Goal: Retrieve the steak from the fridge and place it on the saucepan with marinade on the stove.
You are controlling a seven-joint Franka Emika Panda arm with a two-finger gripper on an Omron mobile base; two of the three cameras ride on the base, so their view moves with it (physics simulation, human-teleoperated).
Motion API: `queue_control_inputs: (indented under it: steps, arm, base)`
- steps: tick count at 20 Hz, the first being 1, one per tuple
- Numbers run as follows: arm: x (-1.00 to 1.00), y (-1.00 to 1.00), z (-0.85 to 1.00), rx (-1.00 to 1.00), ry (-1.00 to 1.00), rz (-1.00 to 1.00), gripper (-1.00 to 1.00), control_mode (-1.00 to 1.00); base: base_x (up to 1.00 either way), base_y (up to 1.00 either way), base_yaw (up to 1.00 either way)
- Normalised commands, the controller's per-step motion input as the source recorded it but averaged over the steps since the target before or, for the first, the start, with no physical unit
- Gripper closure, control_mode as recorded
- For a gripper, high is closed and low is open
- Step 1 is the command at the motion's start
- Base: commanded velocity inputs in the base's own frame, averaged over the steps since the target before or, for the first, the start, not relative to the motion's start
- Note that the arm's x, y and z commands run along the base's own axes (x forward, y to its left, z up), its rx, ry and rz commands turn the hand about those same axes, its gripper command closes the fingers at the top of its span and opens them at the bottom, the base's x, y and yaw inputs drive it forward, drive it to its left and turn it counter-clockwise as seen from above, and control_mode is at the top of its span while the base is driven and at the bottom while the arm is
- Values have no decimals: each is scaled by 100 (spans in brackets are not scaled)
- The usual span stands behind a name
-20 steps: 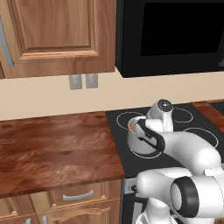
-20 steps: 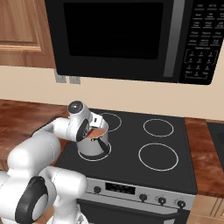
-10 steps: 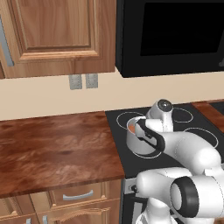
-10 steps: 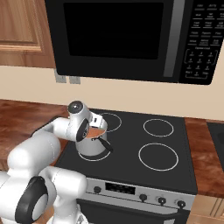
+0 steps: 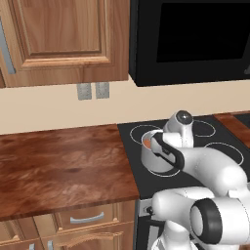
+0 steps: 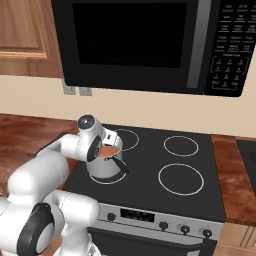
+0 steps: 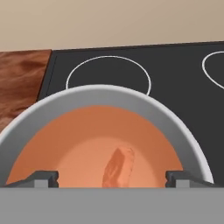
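The steel saucepan (image 7: 109, 94) stands on the front-left burner of the black stove (image 6: 150, 165), its black handle (image 6: 120, 165) pointing toward the front. Orange-brown marinade (image 7: 78, 144) fills it. The steak (image 7: 117, 168) lies tilted in the marinade, its marbled red face showing. My gripper (image 7: 111, 177) hangs right over the pan and is open: the fingertips (image 7: 43, 177) stand far apart on either side of the steak and do not touch it. From the left base view the saucepan (image 5: 155, 158) is partly hidden behind my hand. The fridge is out of view.
A black microwave (image 6: 150, 45) hangs low over the stove. A wooden counter (image 5: 58, 166) runs to the left, with a wooden cabinet (image 5: 63, 39) and wall outlets (image 5: 93, 91) above it. Three other burners (image 6: 181, 179) are bare.
The jaws have opened and the steak now rests free in the marinade. The arm has stayed in place over the saucepan.
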Motion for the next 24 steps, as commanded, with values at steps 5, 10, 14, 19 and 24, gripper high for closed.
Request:
queue_control_inputs:
  steps: [5,10,14,19,24]
  arm:
    - [-23,0,29,0,0,0,-100,-100]
    - [-38,1,25,0,0,0,-100,-100]
    - [-54,0,27,0,0,0,-100,-100]
    - [-50,0,42,0,3,0,-100,-100]
    - [-78,0,40,0,2,0,-100,-100]
  base:
    - [0,0,0]
    - [0,0,0]
    - [0,0,0]
    - [0,0,0]
    - [0,0,0]
